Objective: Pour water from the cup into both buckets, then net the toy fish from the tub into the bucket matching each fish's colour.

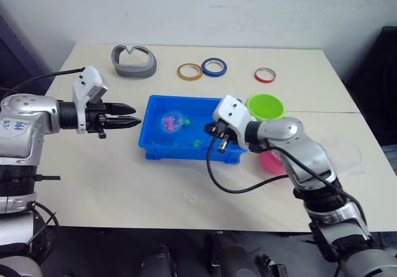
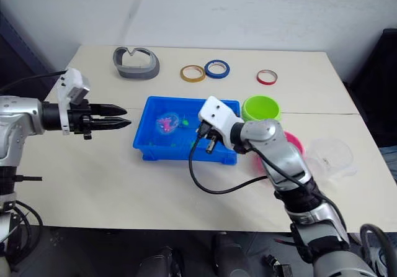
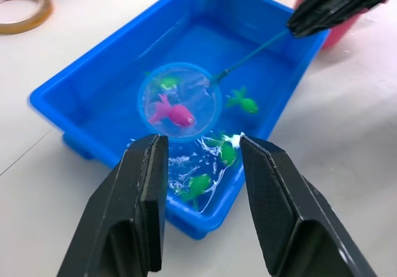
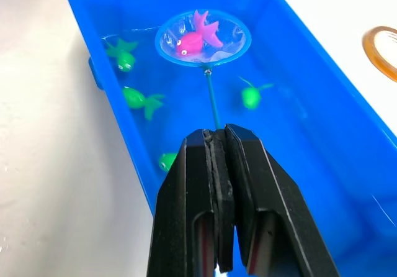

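The blue tub (image 1: 175, 153) sits mid-table with water in it. My right gripper (image 4: 218, 139) is shut on the thin handle of the net (image 4: 228, 40). The net's light blue hoop is over the tub's left half and holds a pink fish (image 4: 197, 36). Several green fish (image 4: 143, 100) lie in the water around it. My left gripper (image 1: 135, 115) is open, hovering just left of the tub and pointing at it. The green bucket (image 1: 265, 106) stands beside the tub's back right corner. The pink bucket (image 1: 272, 162) is partly hidden by my right arm. The clear cup (image 2: 332, 156) stands farther right.
Yellow (image 1: 190, 72), blue (image 1: 213, 66) and red (image 1: 265, 74) tape rings lie along the table's back. A grey curved holder (image 1: 133, 61) lies at the back left. A black cable (image 1: 236, 189) loops from my right wrist over the table in front of the tub.
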Controlling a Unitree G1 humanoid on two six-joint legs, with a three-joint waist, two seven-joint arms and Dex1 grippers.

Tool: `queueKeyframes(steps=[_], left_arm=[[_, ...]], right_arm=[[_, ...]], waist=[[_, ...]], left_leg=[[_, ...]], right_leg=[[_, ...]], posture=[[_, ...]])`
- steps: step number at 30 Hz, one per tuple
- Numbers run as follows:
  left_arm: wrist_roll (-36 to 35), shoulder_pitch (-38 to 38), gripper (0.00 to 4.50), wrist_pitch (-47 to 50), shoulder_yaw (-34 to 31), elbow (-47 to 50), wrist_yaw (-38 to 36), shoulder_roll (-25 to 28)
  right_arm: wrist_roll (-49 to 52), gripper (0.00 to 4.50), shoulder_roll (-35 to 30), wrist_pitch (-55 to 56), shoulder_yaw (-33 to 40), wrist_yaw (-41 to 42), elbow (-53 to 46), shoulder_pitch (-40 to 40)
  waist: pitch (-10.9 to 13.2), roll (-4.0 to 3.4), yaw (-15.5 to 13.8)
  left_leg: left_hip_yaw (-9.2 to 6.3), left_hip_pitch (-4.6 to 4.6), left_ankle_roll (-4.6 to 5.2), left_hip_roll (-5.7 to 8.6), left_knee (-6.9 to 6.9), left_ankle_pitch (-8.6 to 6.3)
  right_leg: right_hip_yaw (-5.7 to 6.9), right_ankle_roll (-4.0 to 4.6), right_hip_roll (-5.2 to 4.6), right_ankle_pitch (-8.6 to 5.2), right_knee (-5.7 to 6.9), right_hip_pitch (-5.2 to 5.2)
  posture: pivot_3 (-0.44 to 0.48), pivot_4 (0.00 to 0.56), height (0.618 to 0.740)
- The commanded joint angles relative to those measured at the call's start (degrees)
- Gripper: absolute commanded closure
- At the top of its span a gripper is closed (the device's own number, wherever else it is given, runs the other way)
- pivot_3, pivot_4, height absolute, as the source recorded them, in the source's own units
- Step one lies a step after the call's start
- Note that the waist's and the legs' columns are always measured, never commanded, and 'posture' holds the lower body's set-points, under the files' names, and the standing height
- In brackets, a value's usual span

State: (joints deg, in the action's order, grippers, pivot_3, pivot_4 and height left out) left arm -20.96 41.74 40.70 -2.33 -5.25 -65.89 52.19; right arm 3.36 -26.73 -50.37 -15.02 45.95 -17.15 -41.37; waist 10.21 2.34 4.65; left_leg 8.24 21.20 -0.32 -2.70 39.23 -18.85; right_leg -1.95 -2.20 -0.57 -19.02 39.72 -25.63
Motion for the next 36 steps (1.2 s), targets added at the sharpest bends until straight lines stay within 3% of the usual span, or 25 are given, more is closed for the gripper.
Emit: queueKeyframes(steps=[1,10,24,32,36], left_arm=[[-0.6,3.3,2.38,-1.2,1.4,0.0,-1.8,-0.8],[1.5,8.2,2.38,-7.0,5.8,-6.2,-4.5,-5.7],[4.6,14.3,2.38,-16.2,8.5,-16.6,-6.3,-14.1],[6.2,19.9,2.38,-22.9,9.8,-26.0,-9.6,-20.4],[6.6,22.3,2.38,-25.8,9.7,-30.3,-10.9,-23.0]], right_arm=[[2.3,4.50,-3.5,-1.1,3.5,0.9,-4.6,0.3],[8.4,4.50,-13.5,-5.9,11.2,2.6,-12.9,5.0],[15.2,4.50,-21.7,-9.7,18.6,1.2,-18.1,9.9],[22.5,4.50,-29.9,-17.9,35.9,3.3,-24.8,15.5],[22.6,4.50,-34.8,-21.3,47.8,5.4,-27.7,23.9]], waist=[[0.0,0.00,0.1],[0.0,-0.01,-0.2],[0.0,-0.01,-0.6],[0.0,-0.04,-1.7],[0.0,-0.04,-1.9]], left_leg=[[0.00,0.00,0.00,0.00,0.00,0.00],[0.00,0.00,0.00,-0.01,-0.02,0.00],[0.01,0.01,0.01,-0.01,-0.02,-0.01],[0.01,0.02,0.02,-0.01,-0.05,-0.01],[-0.01,0.04,0.04,0.00,-0.07,-0.02]], right_leg=[[0.00,0.00,0.00,0.00,-0.01,0.00],[-0.02,0.00,0.02,0.00,-0.03,0.00],[-0.04,-0.01,0.02,0.00,-0.10,0.01],[-0.03,-0.01,0.03,0.00,-0.17,0.01],[-0.03,-0.01,0.04,0.00,-0.22,0.03]], posture=[[0.000,0.150,0.738],[0.000,0.150,0.738],[0.000,0.150,0.738],[0.000,0.150,0.738],[0.000,0.150,0.738]])
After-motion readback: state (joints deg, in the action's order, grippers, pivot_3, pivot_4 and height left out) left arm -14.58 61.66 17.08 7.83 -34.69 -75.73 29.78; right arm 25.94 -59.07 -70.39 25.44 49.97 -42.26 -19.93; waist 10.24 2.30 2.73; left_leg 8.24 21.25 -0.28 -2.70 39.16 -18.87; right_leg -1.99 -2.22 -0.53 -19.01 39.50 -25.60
